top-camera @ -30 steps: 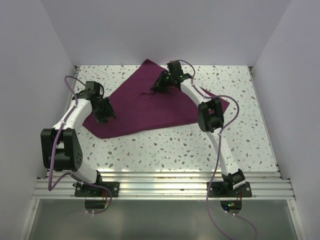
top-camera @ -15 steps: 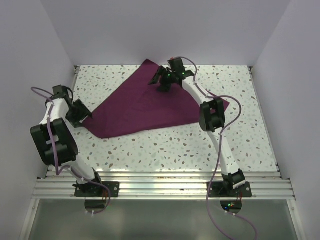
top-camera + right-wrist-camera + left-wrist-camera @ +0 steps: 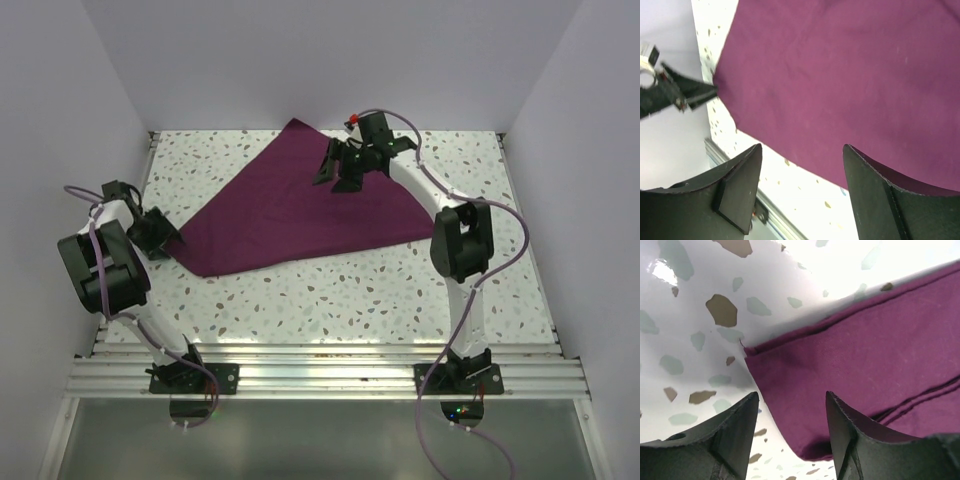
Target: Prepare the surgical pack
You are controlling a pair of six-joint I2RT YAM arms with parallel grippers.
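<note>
Plum-purple cloth [image 3: 290, 215] lies spread flat on the speckled table [image 3: 400, 290], forming a rough triangle. One corner points toward the far wall [image 3: 330, 60], one reaches left, and one reaches right beside the right arm's elbow. No tray, instruments or gauze pads show on it or around it.

At the cloth's left corner sits the left gripper [image 3: 160, 228], low over the table, with its jaws spread apart. In the left wrist view the two dark fingers [image 3: 730, 440] frame that corner: the cloth [image 3: 865, 355] runs in from the right, its hemmed edge ending just ahead of the gap, and bare table [image 3: 690, 300] fills the left. Nothing is pinched.

Over the far part of the cloth hangs the right gripper [image 3: 338, 170], raised clear of the fabric, its jaws also spread and holding nothing. Its wrist camera looks down past the fingers [image 3: 735, 190] onto smooth purple cloth [image 3: 840, 75], with the left gripper [image 3: 670, 92] visible at the fabric's corner and the aluminium rail [image 3: 735, 165] at the table's near edge.
</note>
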